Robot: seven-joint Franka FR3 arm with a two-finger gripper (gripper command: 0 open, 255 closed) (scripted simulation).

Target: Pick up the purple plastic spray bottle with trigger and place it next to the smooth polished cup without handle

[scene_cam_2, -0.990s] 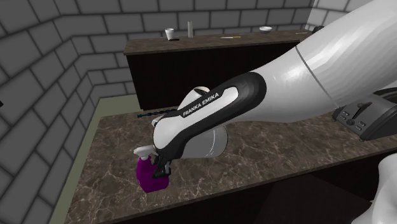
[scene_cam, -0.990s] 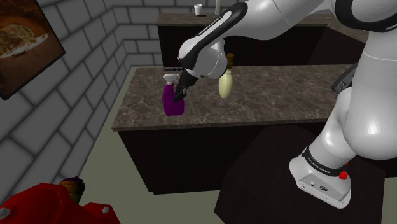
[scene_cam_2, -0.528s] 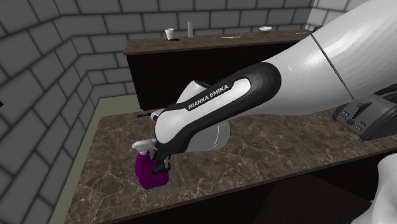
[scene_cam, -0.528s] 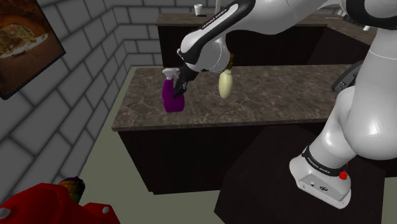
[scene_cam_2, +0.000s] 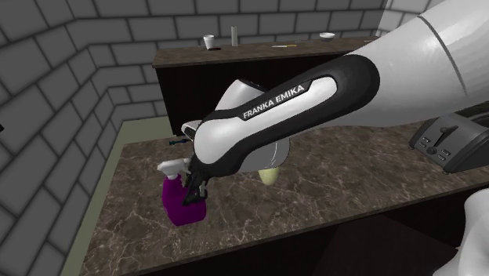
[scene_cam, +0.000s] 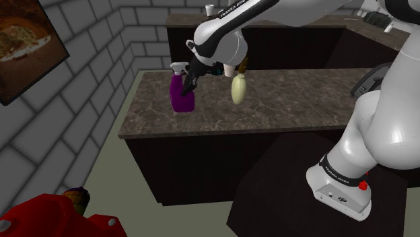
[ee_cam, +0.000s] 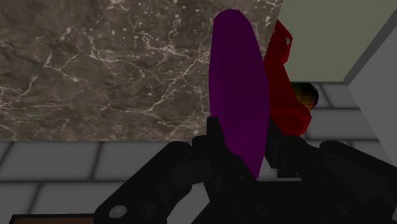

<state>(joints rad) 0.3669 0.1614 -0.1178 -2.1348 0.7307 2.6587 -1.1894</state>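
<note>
**Spray bottle** (scene_cam: 182, 96): purple body, broad from the front and narrow edge-on in the wrist view, with a pale trigger head on top.

**Position:** over the marbled brown desk (scene_cam: 303, 101), near the desk's end on the shoulder view's left.

**Axis:** long axis upright. The nozzle points outward toward that desk end, away from the arm.

**Claw** (scene_cam: 191, 79): clamped on the bottle's upper body, one black finger against each broad side.

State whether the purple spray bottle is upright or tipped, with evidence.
Upright: the spray bottle has its pale trigger head above its purple body, which the gripper clasps.
</note>
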